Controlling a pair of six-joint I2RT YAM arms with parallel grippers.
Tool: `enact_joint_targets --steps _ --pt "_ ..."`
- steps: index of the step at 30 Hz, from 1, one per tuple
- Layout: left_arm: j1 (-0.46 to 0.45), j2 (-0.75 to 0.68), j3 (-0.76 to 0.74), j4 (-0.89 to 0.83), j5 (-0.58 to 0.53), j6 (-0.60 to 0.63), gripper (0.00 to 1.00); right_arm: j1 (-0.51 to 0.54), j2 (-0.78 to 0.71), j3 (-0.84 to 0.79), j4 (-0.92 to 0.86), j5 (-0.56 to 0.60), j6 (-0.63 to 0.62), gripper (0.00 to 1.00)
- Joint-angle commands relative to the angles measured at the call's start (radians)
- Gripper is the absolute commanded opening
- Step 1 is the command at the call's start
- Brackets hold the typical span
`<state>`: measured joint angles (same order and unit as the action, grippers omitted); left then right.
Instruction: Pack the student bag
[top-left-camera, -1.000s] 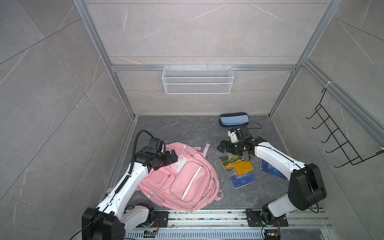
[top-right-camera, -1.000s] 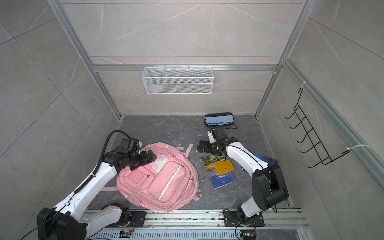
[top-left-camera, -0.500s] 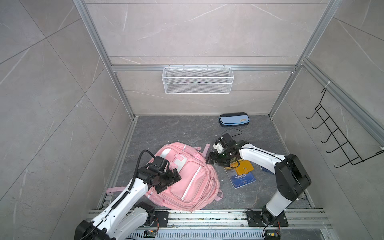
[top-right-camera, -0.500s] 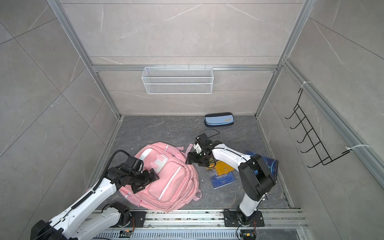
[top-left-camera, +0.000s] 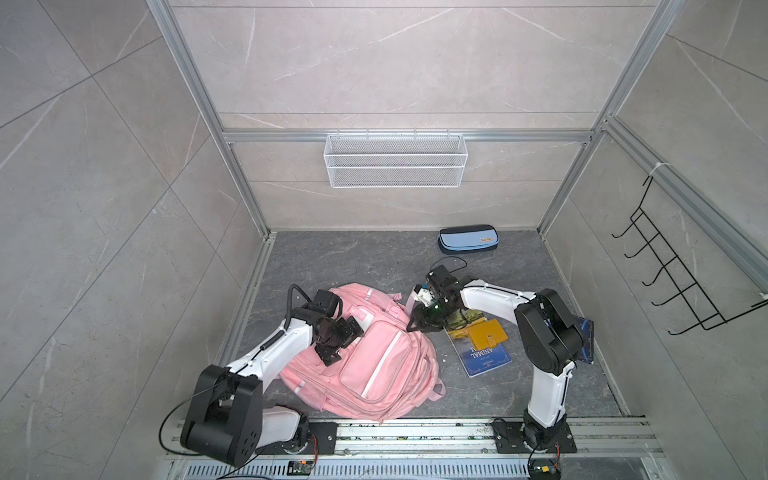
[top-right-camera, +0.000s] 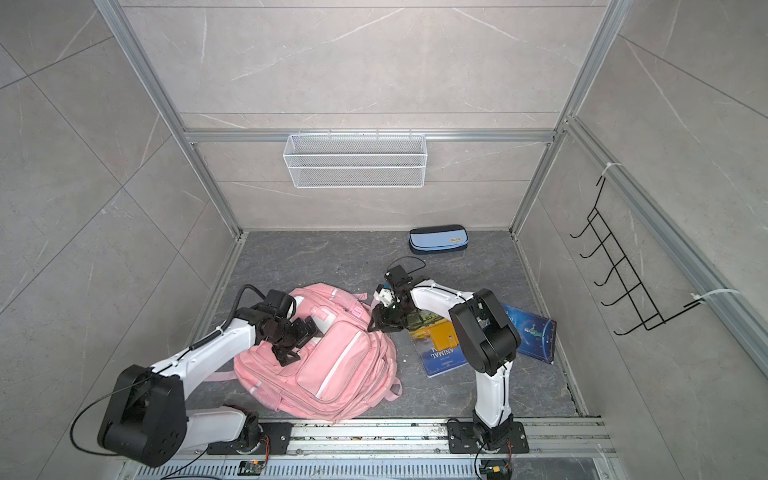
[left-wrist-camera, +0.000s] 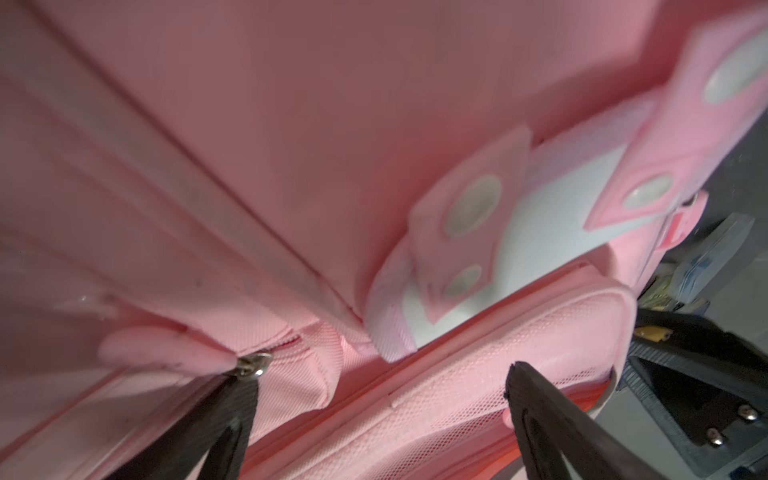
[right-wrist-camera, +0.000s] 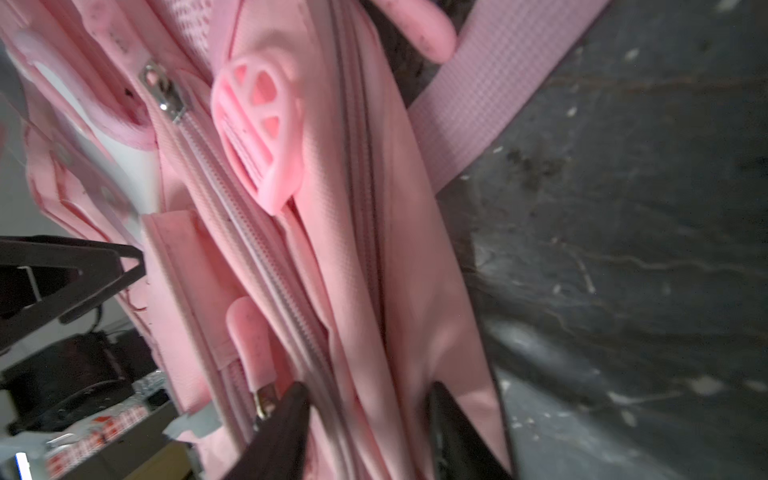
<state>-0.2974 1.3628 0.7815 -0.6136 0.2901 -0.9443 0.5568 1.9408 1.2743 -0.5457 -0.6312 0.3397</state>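
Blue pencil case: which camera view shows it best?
Both top views: the blue pencil case lies whole and unobstructed at the back of the floor. Both wrist views mostly show the pink bag; the case cannot be made out there.

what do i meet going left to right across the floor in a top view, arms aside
bag → animal book → blue book
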Motion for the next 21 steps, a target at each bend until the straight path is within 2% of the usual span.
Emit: enact_joint_targets --steps 1,4,6,8,11,14,18,21 --pt "0.033 0.118 0.085 0.181 -0.042 0.095 0.96 0.012 0.004 0.06 0.02 -0.106 -0.071 0.24" --pt "0.034 0.208 0.178 0.205 -0.044 0.116 0.96 0.012 0.009 0.106 0.027 -0.122 -0.092 0.05" --pt "0.035 0.244 0.229 0.231 -0.054 0.127 0.96 0.012 0.002 0.134 0.032 -0.125 -0.1 0.0" --pt "0.035 0.274 0.289 0.231 -0.065 0.155 0.96 0.011 -0.017 0.147 0.045 -0.118 -0.109 0.0" --pt "0.031 0.298 0.406 0.135 -0.092 0.215 0.96 0.011 -0.051 0.149 0.054 -0.092 -0.134 0.0" --pt "0.023 0.247 0.457 0.026 -0.122 0.278 0.97 0.009 -0.074 0.127 0.065 -0.085 -0.148 0.0" --pt "-0.012 0.151 0.476 -0.145 -0.195 0.358 0.99 0.01 -0.08 0.069 0.15 -0.148 -0.1 0.0" --pt "-0.051 0.111 0.479 -0.215 -0.206 0.363 0.99 0.011 -0.091 0.016 0.263 -0.201 -0.019 0.1"
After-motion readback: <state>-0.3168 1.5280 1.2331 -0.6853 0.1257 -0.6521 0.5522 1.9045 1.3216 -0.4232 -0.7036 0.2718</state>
